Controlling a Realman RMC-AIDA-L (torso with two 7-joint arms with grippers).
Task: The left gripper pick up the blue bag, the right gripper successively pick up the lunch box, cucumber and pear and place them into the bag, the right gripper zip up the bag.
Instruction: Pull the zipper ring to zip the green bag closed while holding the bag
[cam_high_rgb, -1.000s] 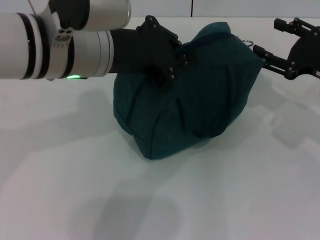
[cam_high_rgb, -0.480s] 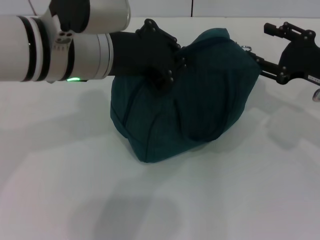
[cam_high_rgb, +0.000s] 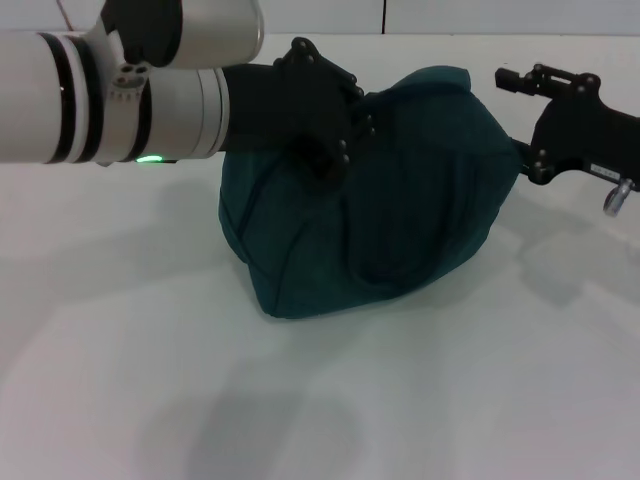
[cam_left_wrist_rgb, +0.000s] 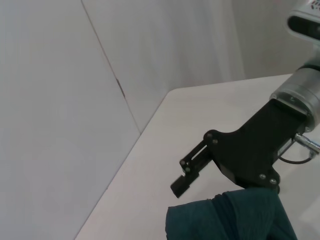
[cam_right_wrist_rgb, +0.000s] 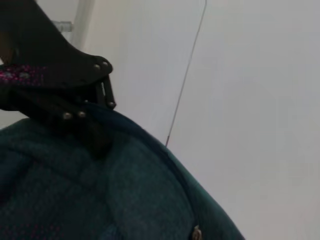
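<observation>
The blue bag (cam_high_rgb: 380, 210), dark teal cloth, sits bulging on the white table (cam_high_rgb: 120, 340) in the head view. My left gripper (cam_high_rgb: 335, 150) is shut on the cloth at the bag's upper left. My right gripper (cam_high_rgb: 510, 118) stands open at the bag's right end, one finger (cam_high_rgb: 520, 77) above the bag and the other against its side. In the left wrist view the right gripper (cam_left_wrist_rgb: 192, 172) hangs just over the bag (cam_left_wrist_rgb: 235, 215). The right wrist view shows the bag (cam_right_wrist_rgb: 100, 190), the left gripper (cam_right_wrist_rgb: 75, 107) on it and a small metal zip part (cam_right_wrist_rgb: 196, 232). Lunch box, cucumber and pear are out of view.
The white table runs back to a pale wall (cam_high_rgb: 450, 15) close behind the bag. My left arm's white forearm (cam_high_rgb: 110, 95) reaches in across the upper left.
My right gripper has moved left and now presses against the bag's right end. The metal zip ring seen earlier is now hidden. The bag shifted slightly left; the left gripper kept its hold.
</observation>
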